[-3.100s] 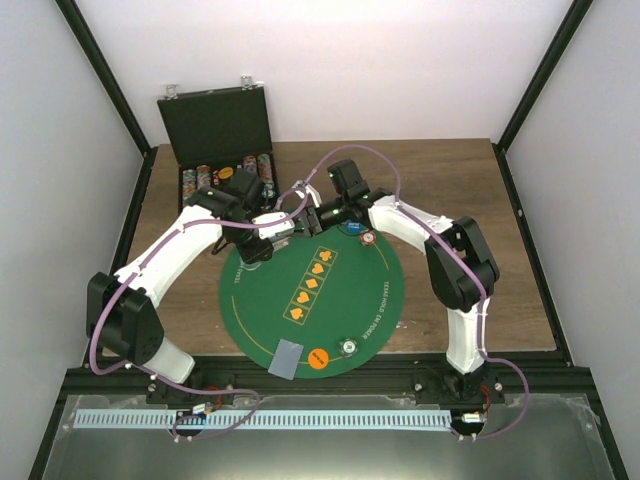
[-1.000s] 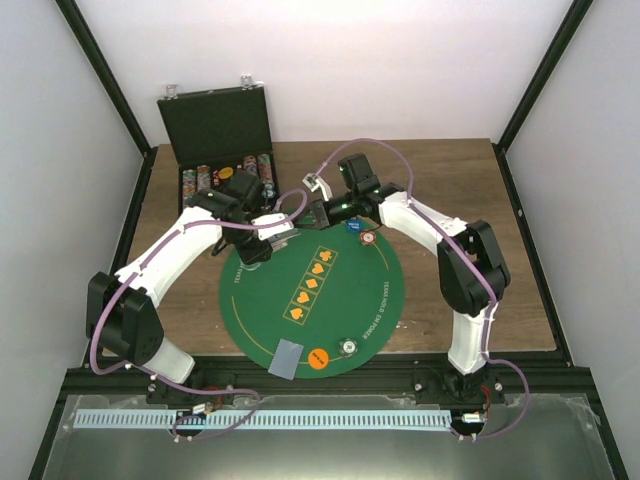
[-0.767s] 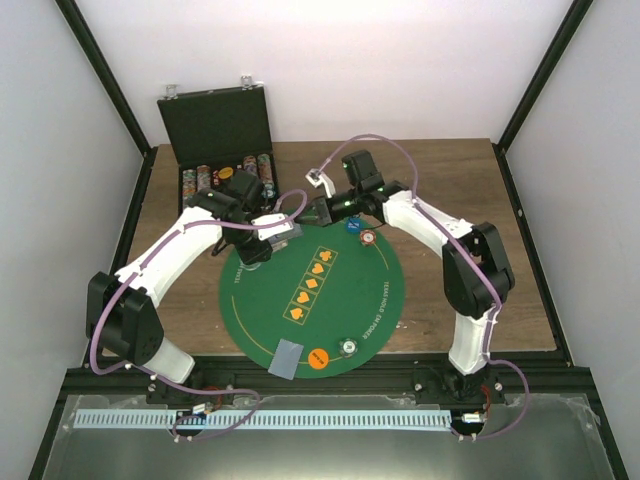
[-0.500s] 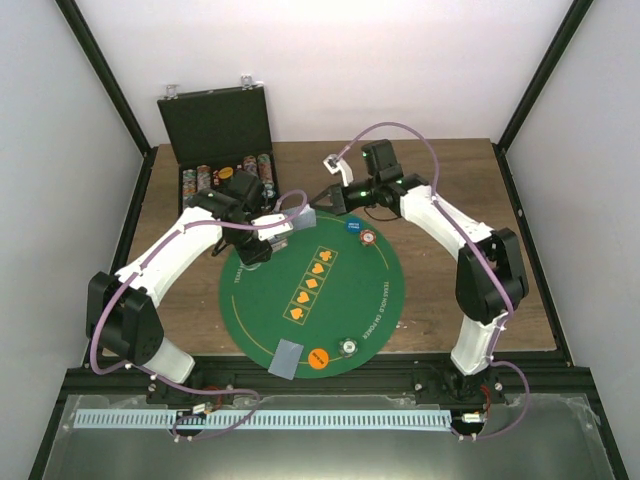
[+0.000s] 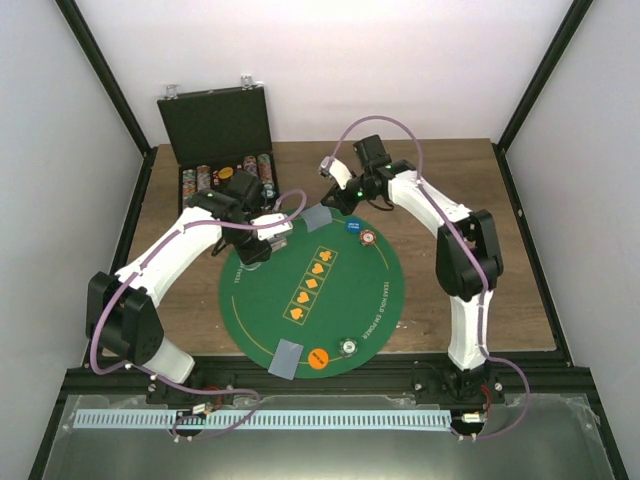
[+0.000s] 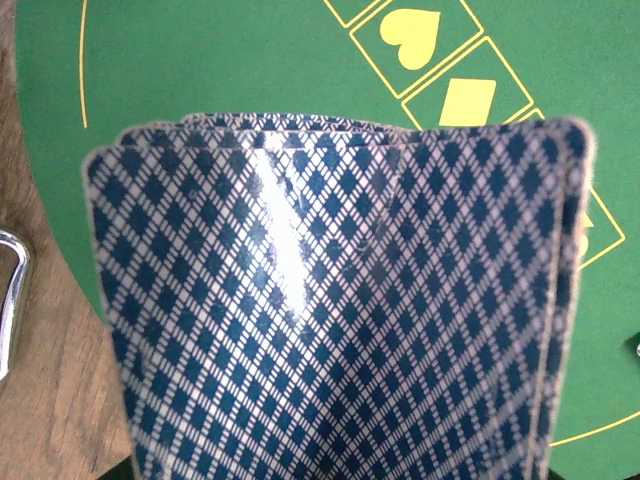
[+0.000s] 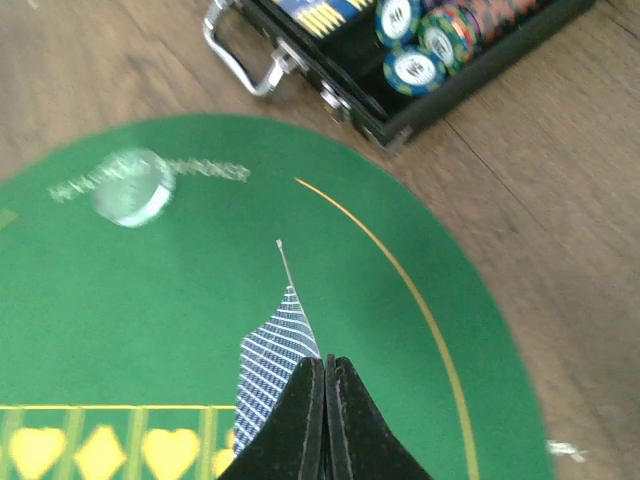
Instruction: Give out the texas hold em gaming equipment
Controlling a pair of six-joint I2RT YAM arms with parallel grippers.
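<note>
A fanned stack of blue-diamond-backed cards [image 6: 340, 300] fills the left wrist view and hides the fingers behind it. My left gripper [image 5: 268, 226] is shut on this stack over the far left rim of the green mat [image 5: 340, 300]. My right gripper [image 7: 326, 362] is shut on a single card [image 7: 272, 360], seen edge-on just above the felt. From above, that card [image 5: 318, 218] hangs at the mat's far edge below the right gripper [image 5: 335, 203]. A blue disc [image 5: 353, 226] and a red-and-white disc [image 5: 368, 238] lie close by to the right.
The open black case [image 5: 215, 125] with rows of chips [image 5: 225, 175] stands at the back left; its handle [image 7: 245, 55] shows in the right wrist view. A clear disc [image 7: 132, 185] lies on the felt. Near the front rim lie a card [image 5: 288, 357], an orange disc [image 5: 318, 358] and a silvery disc [image 5: 348, 346].
The right gripper has drawn one card away from the left gripper's stack, to the right along the mat's far edge, and its arm has swung round. The left arm has stayed put.
</note>
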